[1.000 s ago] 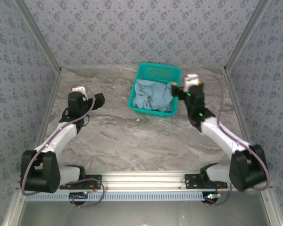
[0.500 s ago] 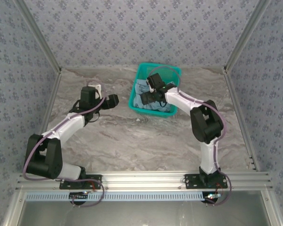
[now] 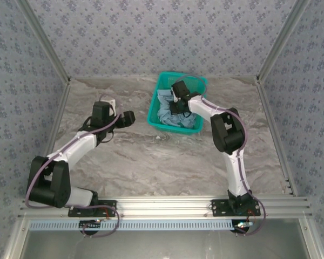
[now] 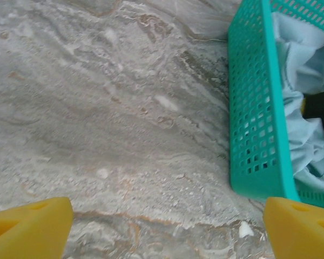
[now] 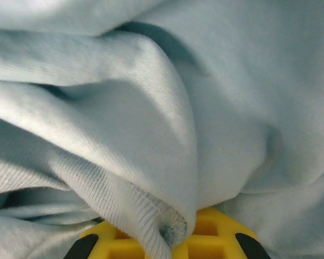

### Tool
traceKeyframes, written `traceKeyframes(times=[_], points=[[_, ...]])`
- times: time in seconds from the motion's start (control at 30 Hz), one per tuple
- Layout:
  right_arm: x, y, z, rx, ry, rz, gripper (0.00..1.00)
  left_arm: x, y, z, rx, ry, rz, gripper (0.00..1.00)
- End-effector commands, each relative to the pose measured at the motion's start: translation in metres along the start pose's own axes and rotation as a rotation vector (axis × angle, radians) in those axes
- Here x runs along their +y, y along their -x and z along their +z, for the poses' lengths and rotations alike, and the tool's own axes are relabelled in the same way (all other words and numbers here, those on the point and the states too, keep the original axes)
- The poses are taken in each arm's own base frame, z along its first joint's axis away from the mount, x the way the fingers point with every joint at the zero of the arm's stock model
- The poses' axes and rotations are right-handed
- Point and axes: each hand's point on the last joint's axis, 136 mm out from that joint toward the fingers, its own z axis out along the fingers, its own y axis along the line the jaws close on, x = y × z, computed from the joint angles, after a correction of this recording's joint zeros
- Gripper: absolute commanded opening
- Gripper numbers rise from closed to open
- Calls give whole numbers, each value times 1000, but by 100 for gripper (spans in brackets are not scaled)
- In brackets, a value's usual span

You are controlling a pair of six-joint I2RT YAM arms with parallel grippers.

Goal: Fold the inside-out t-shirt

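Observation:
The inside-out t-shirt [image 3: 167, 115] is a crumpled light-blue heap inside the teal mesh basket [image 3: 152, 113]. My right gripper [image 3: 179, 106] reaches down into the basket and is shut on a ribbed fold of the t-shirt [image 5: 151, 108], the cloth bunched over its yellow fingers [image 5: 205, 240]. My left gripper [image 3: 130, 117] hovers over the marble table just left of the basket, open with nothing between its yellow fingertips [image 4: 27, 226]. The left wrist view shows the basket wall [image 4: 254, 108] and the t-shirt [image 4: 308, 135] behind it.
The basket stands at the back centre of the marble table [image 3: 162, 156]. Patterned walls close in the back and both sides. A small white speck [image 4: 244, 230] lies on the table near the basket's corner.
My right arm swung left into the basket and its gripper shut on the shirt. My left gripper moved right, toward the basket, still open.

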Motion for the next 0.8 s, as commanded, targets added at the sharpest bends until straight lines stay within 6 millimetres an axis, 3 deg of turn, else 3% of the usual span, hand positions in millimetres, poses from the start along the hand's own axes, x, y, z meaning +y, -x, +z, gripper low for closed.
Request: traceKeyframes(times=[0.0, 0.1, 0.17, 0.3, 0.4, 0.57, 0.67, 0.77], points=[[9, 69, -91, -287, 73, -39, 0, 13, 6, -21, -50, 79, -11, 91], [39, 91, -184, -494, 196, -98, 0, 30, 15, -41, -108, 133, -59, 91], [69, 93, -234, -589, 299, -144, 0, 43, 24, -55, -145, 160, -113, 91], [131, 71, -293, -635, 457, -246, 0, 67, 35, -86, -229, 242, -200, 90], [169, 52, -304, -605, 565, -271, 0, 82, 41, -109, -294, 318, -239, 90], [226, 15, -294, -499, 717, -289, 0, 119, 50, -155, -369, 470, -344, 90], [251, -10, -265, -394, 770, -278, 0, 134, 55, -180, -436, 522, -419, 91], [264, -33, -220, -275, 780, -245, 0, 131, 59, -190, -473, 508, -434, 91]])
